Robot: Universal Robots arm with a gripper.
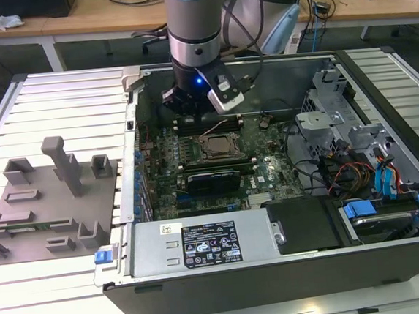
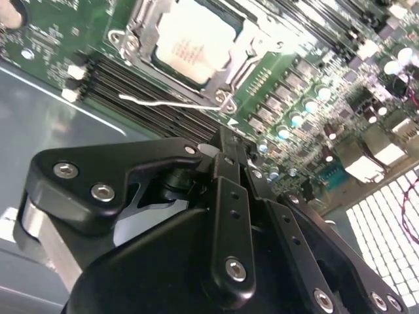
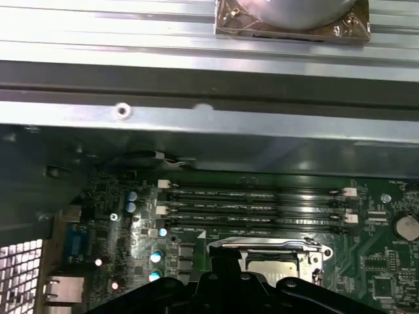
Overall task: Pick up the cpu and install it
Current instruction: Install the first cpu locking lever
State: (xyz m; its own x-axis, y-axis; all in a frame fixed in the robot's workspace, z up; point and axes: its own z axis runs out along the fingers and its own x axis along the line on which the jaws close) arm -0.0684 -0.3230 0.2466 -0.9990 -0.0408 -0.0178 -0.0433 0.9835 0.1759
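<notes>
Already lying flat in the socket frame (image 2: 243, 60) on the motherboard (image 1: 166, 147): the cpu (image 2: 193, 39), pale metal top upward, apart from the gripper (image 2: 226, 140). Hovering low over the far part of the board, just beyond the socket, inside the open computer case (image 1: 292, 267). Jaws pressed together, pinching nothing. On the exterior view's left, outside the case, a grey fixture plate (image 1: 52, 207) on the slatted table (image 1: 65, 96).
</notes>
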